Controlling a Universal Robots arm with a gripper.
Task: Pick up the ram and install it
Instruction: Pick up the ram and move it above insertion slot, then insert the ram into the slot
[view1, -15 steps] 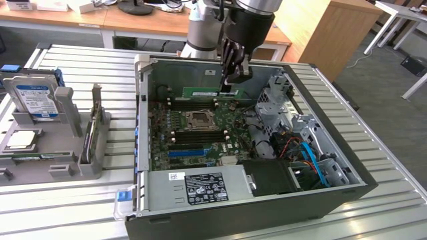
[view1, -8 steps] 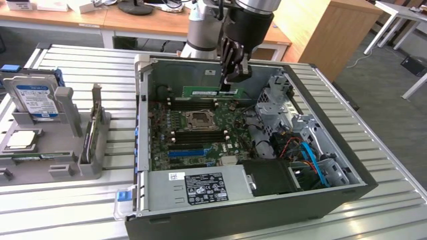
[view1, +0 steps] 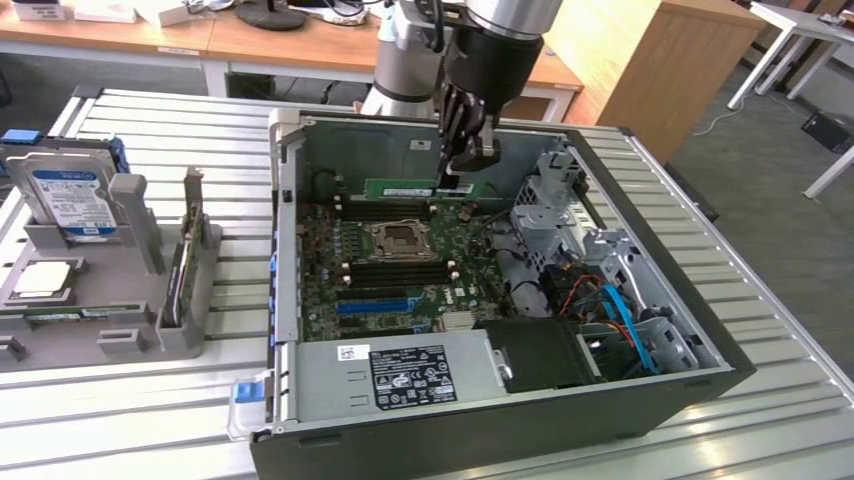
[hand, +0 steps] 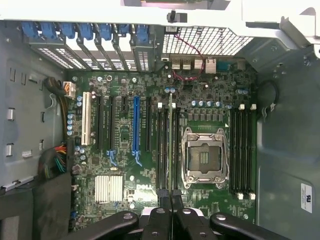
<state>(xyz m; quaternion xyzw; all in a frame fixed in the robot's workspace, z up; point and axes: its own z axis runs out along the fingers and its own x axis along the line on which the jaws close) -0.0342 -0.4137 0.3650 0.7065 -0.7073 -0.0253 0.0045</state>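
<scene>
The ram (view1: 400, 188) is a thin green stick with a white label, and my gripper (view1: 457, 184) is shut on one end of it. It hangs level above the middle of the motherboard (view1: 350, 300) in the open computer case (view1: 627, 190). It hovers over the black memory slots (view1: 384, 212) on the near side of the CPU socket (view1: 398, 240). In the wrist view the ram (hand: 170, 140) appears edge-on as a thin line running out from my gripper (hand: 170, 199). It lies in line with the black slots (hand: 163, 145) beside the CPU socket (hand: 202, 157).
A second bank of black slots (hand: 242, 150) lies across the socket. A long blue slot (hand: 135, 125) and a heatsink (hand: 109, 187) share the board. The power supply (view1: 414, 375) and drive cage (view1: 561, 200) crowd the case. At the exterior view's left, a grey fixture (view1: 140, 335) holds a hard drive (view1: 74, 200) and an upright card (view1: 187, 250).
</scene>
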